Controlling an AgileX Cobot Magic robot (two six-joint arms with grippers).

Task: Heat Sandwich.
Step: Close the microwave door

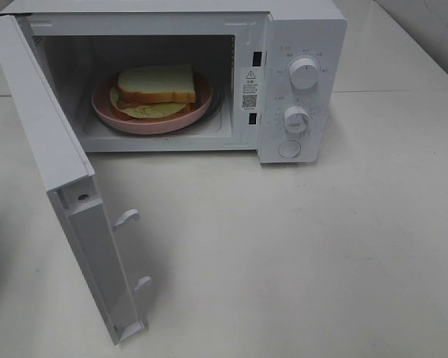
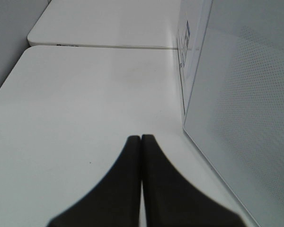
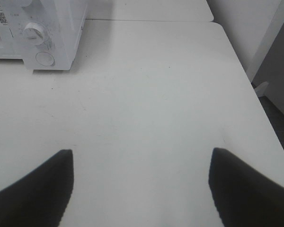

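Microwave door (image 1: 67, 186) stands wide open at left, latch hooks facing right. Inside the cavity the sandwich (image 1: 157, 84) lies flat on a pink plate (image 1: 153, 123). Its long axis runs left to right across the opening, and one crust side faces out toward the front. Filling shows beneath the bread at the lower left. Right of the cavity is the control panel (image 1: 317, 97), with two knobs and a round button. Left gripper (image 2: 141, 138): jaws pressed together, empty, low over the tabletop (image 2: 85, 94), beside the door's outer face. Right gripper (image 3: 141, 152): jaws wide apart, empty, above the tabletop, with the microwave (image 3: 52, 28) ahead.
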